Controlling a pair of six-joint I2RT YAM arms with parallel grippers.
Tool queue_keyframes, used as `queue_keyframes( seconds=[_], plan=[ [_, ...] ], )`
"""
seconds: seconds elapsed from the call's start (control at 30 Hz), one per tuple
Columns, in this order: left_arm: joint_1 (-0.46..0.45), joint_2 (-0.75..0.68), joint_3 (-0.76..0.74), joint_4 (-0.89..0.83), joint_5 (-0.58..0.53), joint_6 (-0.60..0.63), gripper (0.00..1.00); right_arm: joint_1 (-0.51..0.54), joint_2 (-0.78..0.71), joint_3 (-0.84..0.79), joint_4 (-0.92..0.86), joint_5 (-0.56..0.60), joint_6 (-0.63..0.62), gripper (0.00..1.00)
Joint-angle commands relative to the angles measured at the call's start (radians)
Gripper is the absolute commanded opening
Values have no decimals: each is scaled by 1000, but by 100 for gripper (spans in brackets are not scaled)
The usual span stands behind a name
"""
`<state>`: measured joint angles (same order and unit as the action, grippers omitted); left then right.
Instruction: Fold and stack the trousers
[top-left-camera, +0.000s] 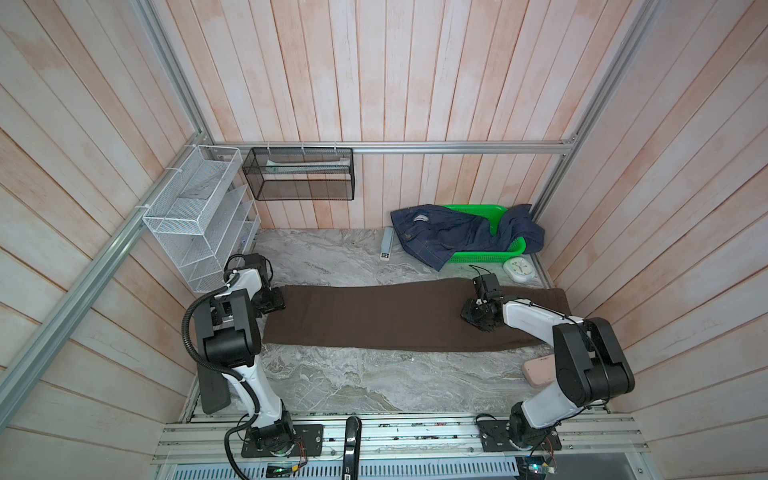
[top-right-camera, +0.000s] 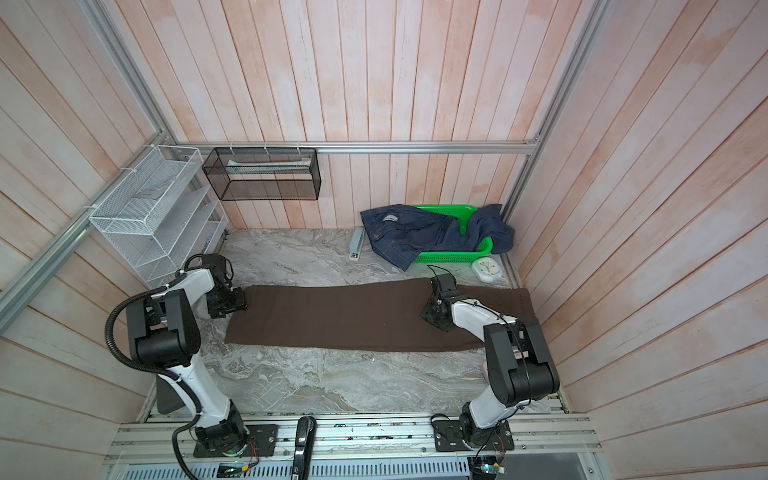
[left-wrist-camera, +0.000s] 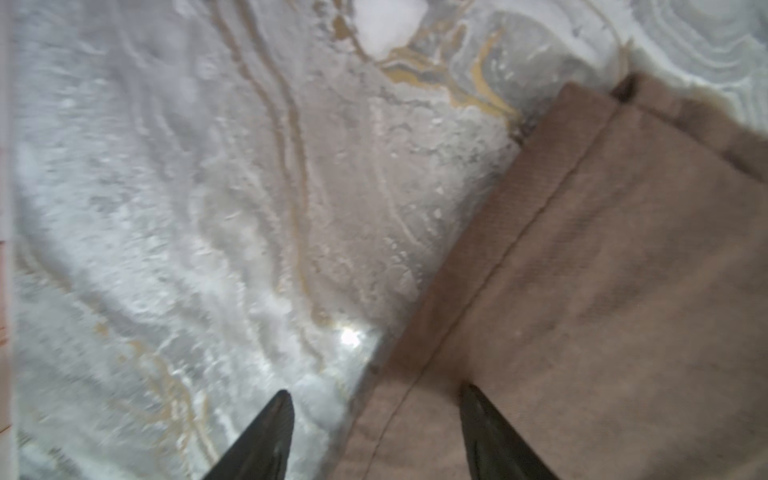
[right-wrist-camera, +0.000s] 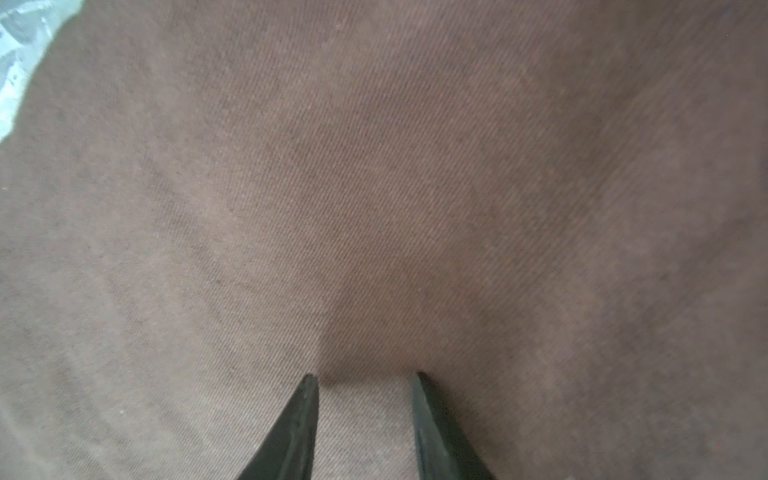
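Trousers (top-left-camera: 374, 318) lie flat — left fingers (left-wrist-camera: 266, 440) straddle hem (left-wrist-camera: 465, 266), right fingers (right-wrist-camera: 295, 428) parted.

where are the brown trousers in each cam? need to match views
Top view: brown trousers lie flat across the marble table.
Top view: same strip, shifted left in the picture.
Left wrist: hemmed end covers one side, table the rest.
Right wrist: cloth fills nearly everything.
Shared landmark: marble table bordering the cloth's edge.
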<state>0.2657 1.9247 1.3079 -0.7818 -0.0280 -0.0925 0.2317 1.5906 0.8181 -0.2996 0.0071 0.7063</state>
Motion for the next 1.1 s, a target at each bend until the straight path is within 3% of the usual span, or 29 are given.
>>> queue_keyframes(
  seconds=[0.0,0.27,0.5,0.67,0.93,1.07],
  plan=[
    [20,44,10,-17,86,6,67,-9,6,-14,-123,40,-8,41],
    [18,101,17,-65,153,10,63,-9,2,-10,-115,28,-8,41],
    [19,65,27,-69,89,9,65,-8,-10,-5,-111,18,-5,41],
    [-1,106,11,-85,160,9,48,-8,-6,-7,-105,13,-3,41],
    [-66,128,-13,-95,222,10,45,-6,-6,-13,-99,3,1,41],
    [-68,115,-24,-95,222,10,29,-3,-12,-15,-97,5,2,41]
  ],
)
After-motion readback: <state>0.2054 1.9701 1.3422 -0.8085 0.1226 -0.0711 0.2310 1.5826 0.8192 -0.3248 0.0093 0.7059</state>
